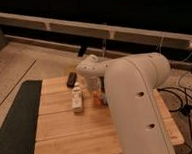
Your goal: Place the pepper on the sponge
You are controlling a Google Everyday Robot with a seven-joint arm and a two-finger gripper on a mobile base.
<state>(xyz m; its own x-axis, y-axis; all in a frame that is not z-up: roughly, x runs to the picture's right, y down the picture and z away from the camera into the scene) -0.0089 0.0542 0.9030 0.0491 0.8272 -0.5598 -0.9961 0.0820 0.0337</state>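
Because the pepper [96,98] is so small and slender, I judge it light and likely smooth-skinned. It would be apt to roll or slip sideways if pinched near a tip. A hold across its middle, square to its length, looks the safest. Whether it is stiff or soft cannot be told from here.

It shows only as a short orange-red sliver, partly covered from above and from the right. It sits about midway between the left and right edges of the wooden tabletop [69,139], nearer the far edge than the near one. What it rests on is hidden. The sponge cannot be made out, and it may lie under the arm or the pepper. So this could be the pepper on bare wood being taken up, or the pepper coming down onto a hidden pad.

The gripper [97,93] is right at the pepper, reaching down from the white wrist above. It is shut, but whether it is holding the pepper I cannot tell.

Just left of the pepper lies a white bottle [78,99], its length running toward the far edge. Beyond it, close to the far edge, is a small dark object [71,79]. The bulky white arm [139,108] covers the tabletop's right side. A dark mat [18,123] runs along the left edge, and cables [187,102] trail on the floor past the right edge.
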